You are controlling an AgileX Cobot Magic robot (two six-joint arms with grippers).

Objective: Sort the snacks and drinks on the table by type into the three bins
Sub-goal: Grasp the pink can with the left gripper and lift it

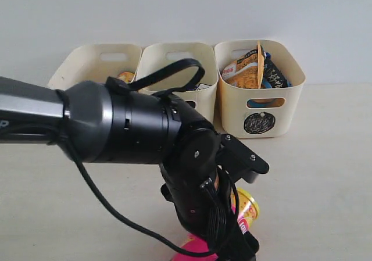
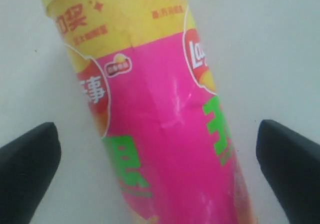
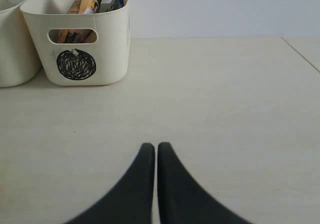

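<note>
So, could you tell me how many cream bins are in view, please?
3, side by side: the left bin and the middle bin, both partly behind the arm, and the right bin, marked with a circle and holding bags. No others seem hidden.

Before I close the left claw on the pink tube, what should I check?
1. Left claw open: ok.
2. Pink tube between its fingers: ok.
3. Tube lying on the table, nothing against it in the left wrist view: ok.
4. Right claw shut, over bare table: ok.
5. Room in the leftmost bin: cannot tell.
</note>
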